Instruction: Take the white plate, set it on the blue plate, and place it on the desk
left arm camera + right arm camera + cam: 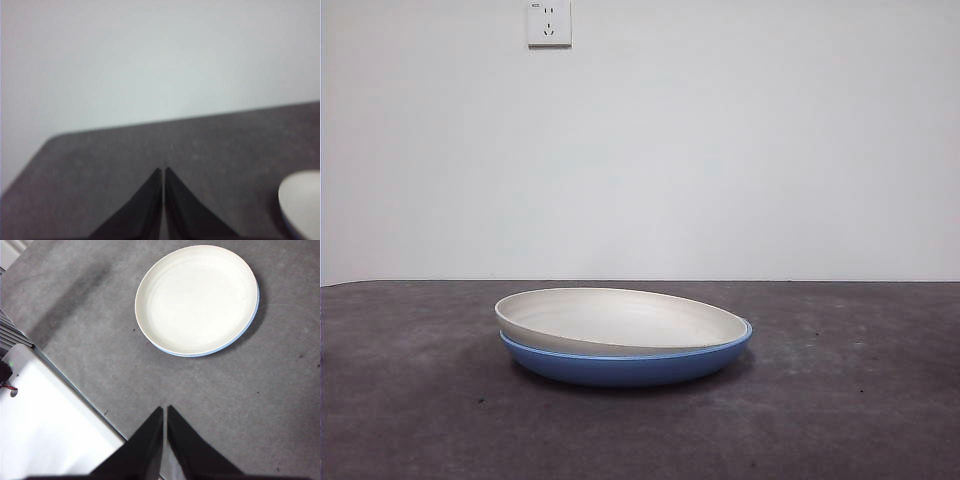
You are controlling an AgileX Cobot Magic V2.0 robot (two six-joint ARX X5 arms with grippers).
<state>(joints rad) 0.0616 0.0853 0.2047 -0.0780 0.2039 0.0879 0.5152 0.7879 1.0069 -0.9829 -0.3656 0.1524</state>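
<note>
The white plate rests slightly tilted inside the blue plate in the middle of the desk. Seen from the right wrist, the white plate covers the blue plate except for a thin blue rim along one side. My right gripper hangs shut above bare desk, well apart from the plates. My left gripper is shut too, over the desk, with an edge of the white plate off to its side. Neither gripper shows in the front view.
A white wall with a socket stands behind the desk. Near the right gripper, a white surface lies beyond the desk's edge.
</note>
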